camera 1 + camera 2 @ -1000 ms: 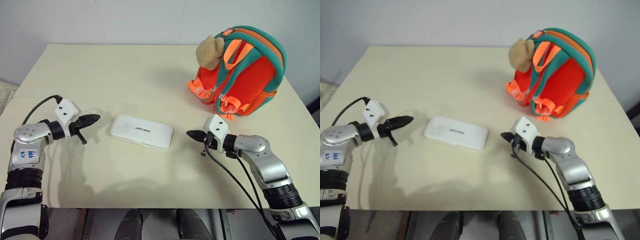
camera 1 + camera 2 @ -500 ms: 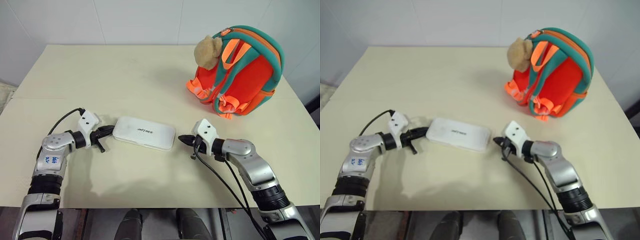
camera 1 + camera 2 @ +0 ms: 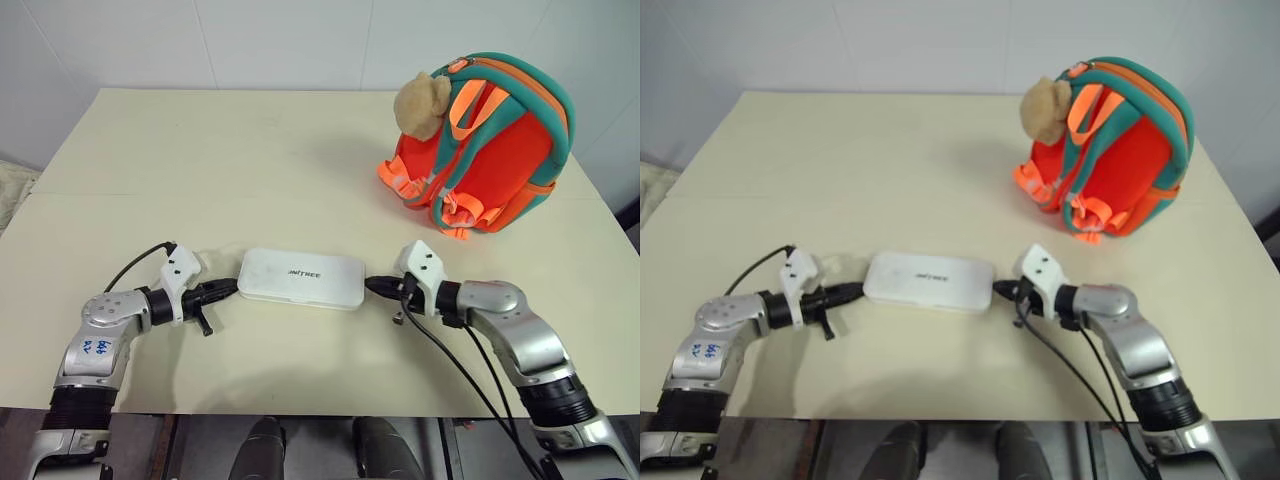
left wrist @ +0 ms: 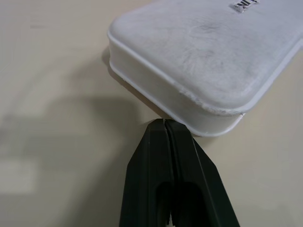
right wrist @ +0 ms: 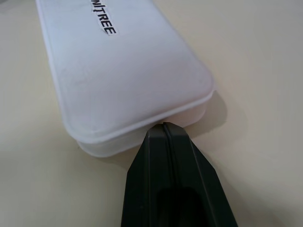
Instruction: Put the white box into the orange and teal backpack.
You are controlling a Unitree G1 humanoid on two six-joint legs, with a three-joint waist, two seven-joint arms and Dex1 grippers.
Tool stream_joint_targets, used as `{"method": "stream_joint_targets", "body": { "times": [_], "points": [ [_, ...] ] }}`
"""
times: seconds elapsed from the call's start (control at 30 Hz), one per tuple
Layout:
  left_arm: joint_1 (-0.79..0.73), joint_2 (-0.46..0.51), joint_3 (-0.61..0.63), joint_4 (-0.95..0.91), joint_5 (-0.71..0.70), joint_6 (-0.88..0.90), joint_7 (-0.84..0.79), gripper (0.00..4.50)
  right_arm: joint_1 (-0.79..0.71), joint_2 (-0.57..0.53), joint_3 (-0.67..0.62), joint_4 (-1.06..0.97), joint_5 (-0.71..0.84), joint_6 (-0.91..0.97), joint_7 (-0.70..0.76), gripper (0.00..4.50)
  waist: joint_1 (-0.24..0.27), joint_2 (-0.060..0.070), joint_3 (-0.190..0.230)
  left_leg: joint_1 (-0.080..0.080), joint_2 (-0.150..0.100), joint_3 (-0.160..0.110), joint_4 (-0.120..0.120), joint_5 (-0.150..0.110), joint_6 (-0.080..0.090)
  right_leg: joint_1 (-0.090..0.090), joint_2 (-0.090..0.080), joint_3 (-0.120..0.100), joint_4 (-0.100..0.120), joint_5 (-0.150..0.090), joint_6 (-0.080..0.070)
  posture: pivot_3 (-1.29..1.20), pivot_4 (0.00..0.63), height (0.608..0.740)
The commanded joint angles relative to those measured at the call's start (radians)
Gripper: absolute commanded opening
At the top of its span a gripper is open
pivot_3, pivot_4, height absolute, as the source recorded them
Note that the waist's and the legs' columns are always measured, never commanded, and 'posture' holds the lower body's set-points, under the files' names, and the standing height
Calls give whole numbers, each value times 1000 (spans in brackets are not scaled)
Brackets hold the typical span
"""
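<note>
On the near half of the table (image 3: 150, 150), the white box (image 3: 301, 279) lies flat between my two arms, its lettering facing up and its long sides now running almost straight across in front of me. A second ago it sat askew, its right end angled toward me; it has since swung square and slid a little to my right. That comes from my left gripper (image 3: 228, 288), which has swept in from well off to the side and now has its closed tips pressed against the box's left end; the left wrist view shows the two fingers (image 4: 156, 156) shut together, touching the lower edge of the shell near a corner. My right gripper (image 3: 378, 286) has barely shifted, and its pincer is likewise shut on nothing, its point against the box's right end.

So I am pinching the box endwise between two closed points, not gripping it with either pincer. I judge this is a two-handed push to square the box up on the table. The orange and teal backpack (image 3: 500, 165) stands upright well apart at the far right, its plush bear charm (image 3: 420, 102) hanging at the top. I cannot tell whether its zipper is open.
</note>
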Motion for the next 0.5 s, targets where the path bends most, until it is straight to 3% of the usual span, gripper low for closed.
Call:
{"method": "stream_joint_targets", "body": {
  "times": [0.03, 0.27, 0.5],
  "points": [
    [30, -10, -23, -75, -28, 24, -13, 37, 23, -43, -39, -67, 55, -2, 59, 0, 0, 0, 0, 0, 0, 0, 0, 0, 0, 0, 0, 0, -1, 0, 0, 0, 150, 740],
    [69, -8, -36, -140, -43, 60, -15, 37, 77, -117, -85, -26, 79, -50, 130, 0, -1, 0, 0, 0, 0, 0, 0, 0, 0, 0, 0, 0, -1, 0, 0, 0, 150, 740],
    [101, -4, -46, -187, -55, 87, -15, 37, 48, -113, -90, 75, 59, -128, 143, 0, -2, 0, 0, 0, 0, 0, 0, 0, 0, 1, 0, 0, -1, 0, 0, 0, 150, 740]
  ]
}}
